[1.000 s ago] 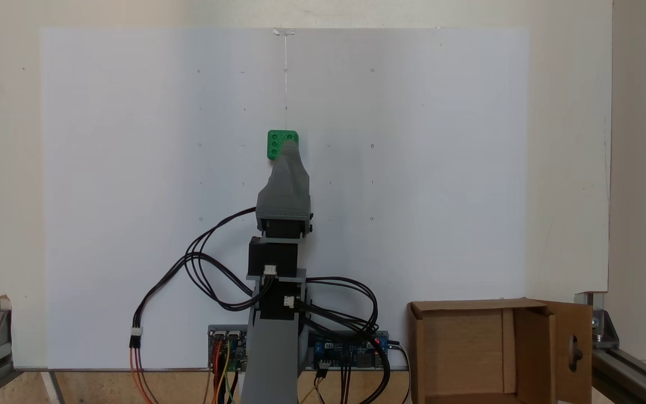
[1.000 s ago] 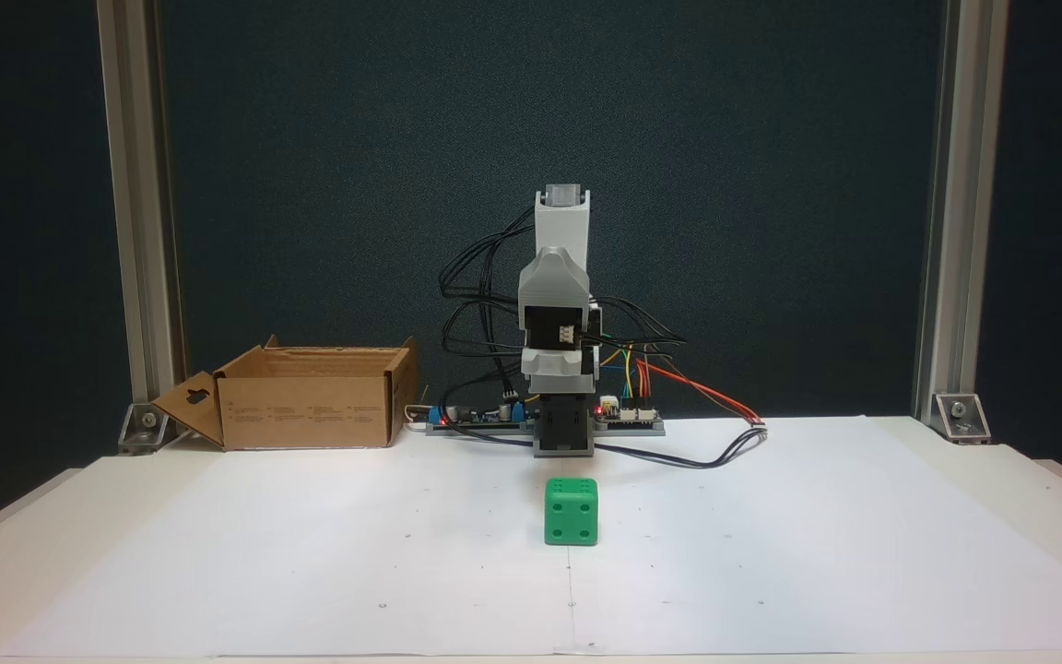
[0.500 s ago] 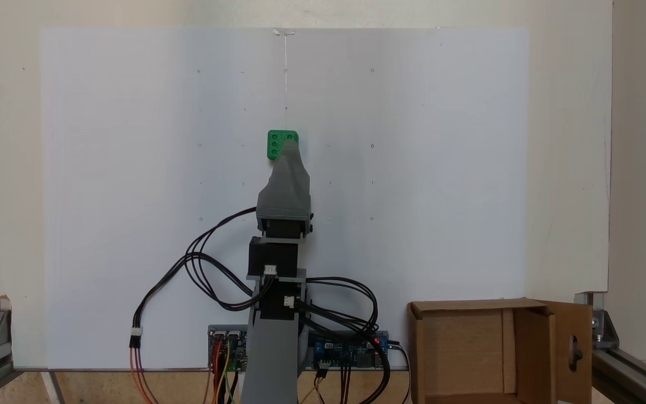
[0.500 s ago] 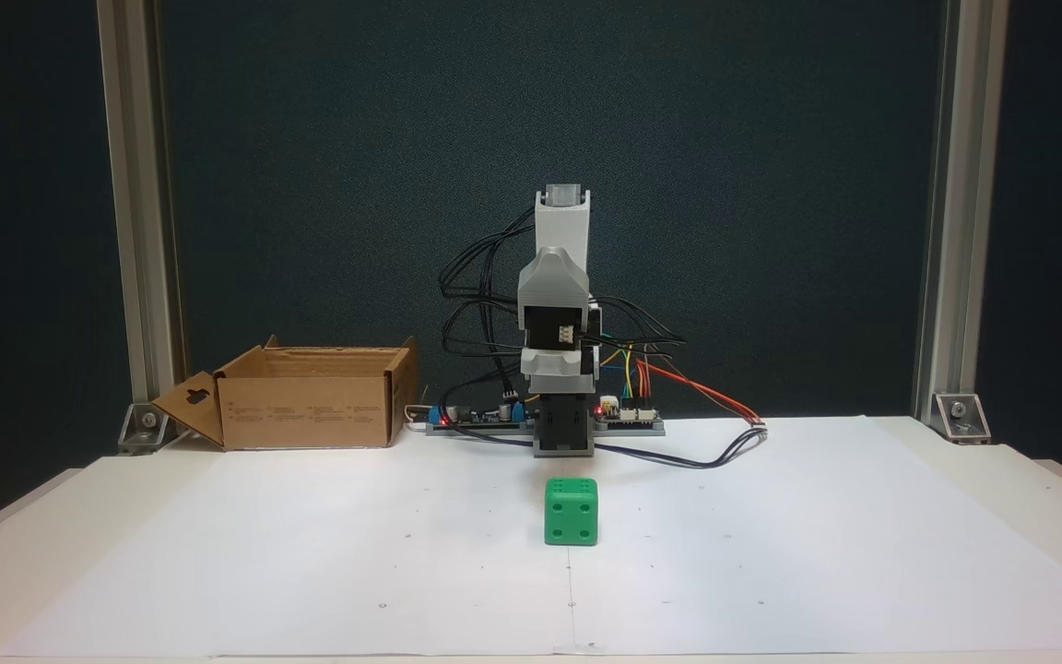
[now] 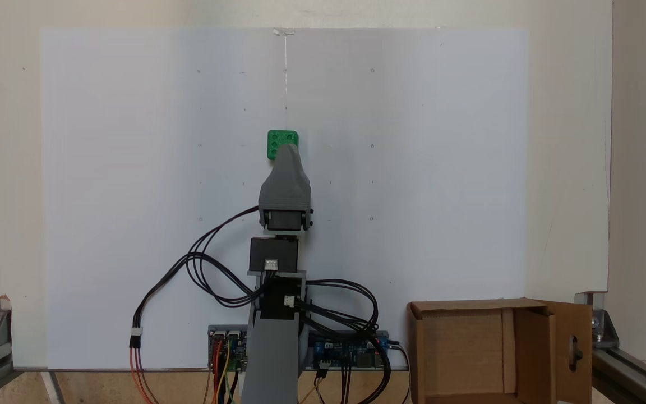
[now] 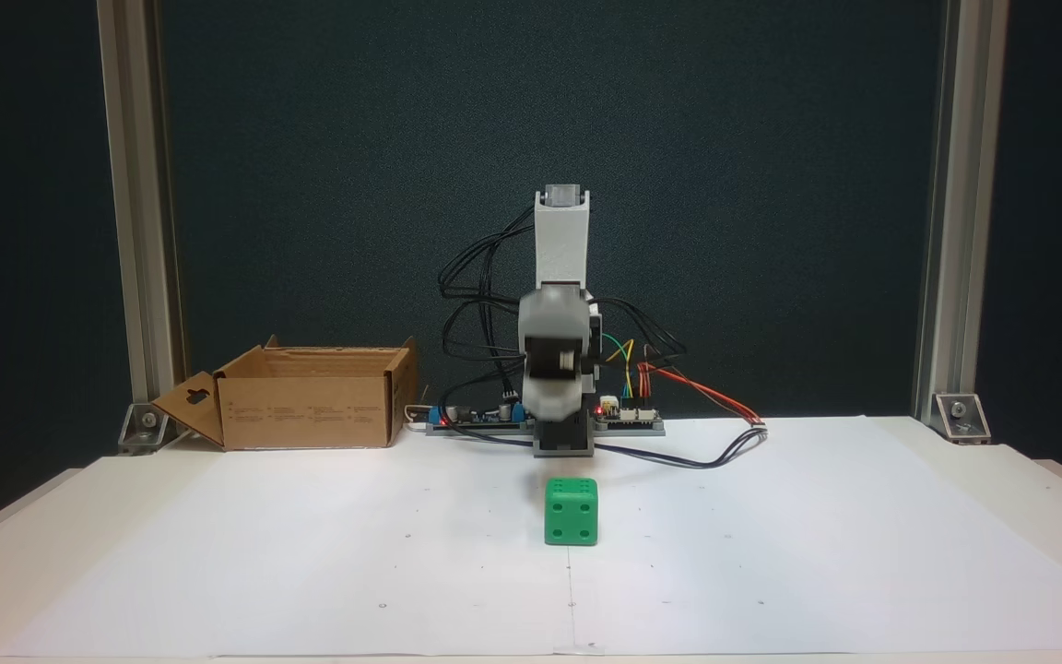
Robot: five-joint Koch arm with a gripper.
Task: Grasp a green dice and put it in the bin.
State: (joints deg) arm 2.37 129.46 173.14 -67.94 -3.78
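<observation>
green dice [image 6: 572,511] on paper, tool [image 5: 287,148] overlapping it from above, jaw state unclear

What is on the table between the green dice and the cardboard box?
Nothing but bare white paper lies between the green dice and the bin in both fixed views.

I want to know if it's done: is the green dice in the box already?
No, the dice sits on the white paper, far from the box.
</observation>
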